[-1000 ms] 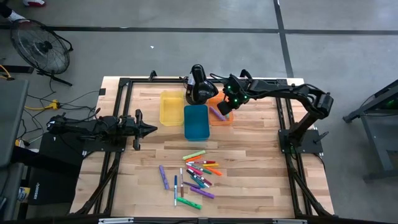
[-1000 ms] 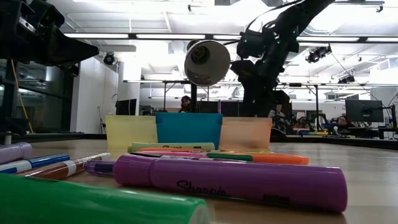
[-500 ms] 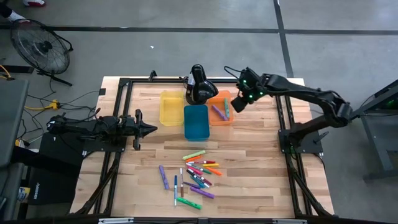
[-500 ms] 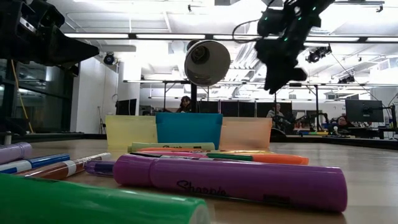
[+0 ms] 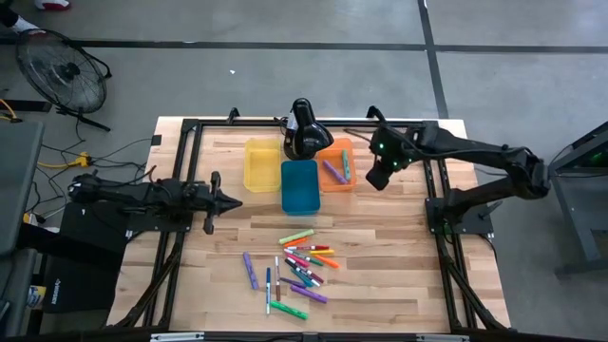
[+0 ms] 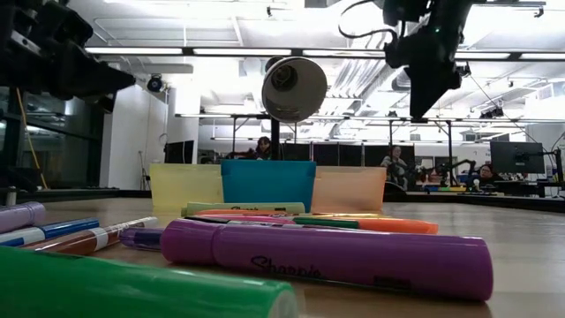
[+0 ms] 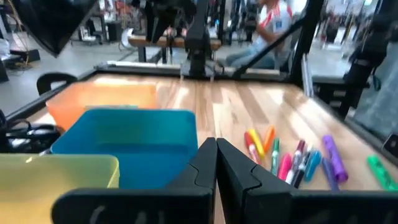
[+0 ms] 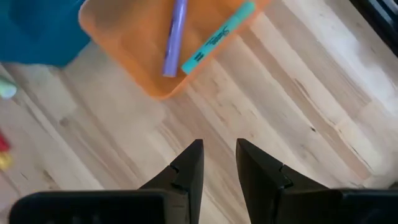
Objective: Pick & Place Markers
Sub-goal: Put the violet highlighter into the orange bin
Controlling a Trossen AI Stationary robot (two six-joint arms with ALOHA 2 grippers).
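Two markers lay in the orange rectangular plastic bin point(image 5: 334, 168).
The right tool point(image 8: 219, 163), narrowly parted and empty, was best swung high toward the scattered markers point(image 5: 299, 266).

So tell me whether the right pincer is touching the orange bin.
Apart. The right wrist view shows bare wood between the right pincer and the orange bin.

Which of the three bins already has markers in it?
The orange bin, the one nearest the right hand. It holds a purple marker and a teal marker; the yellow bin and blue bin look empty.
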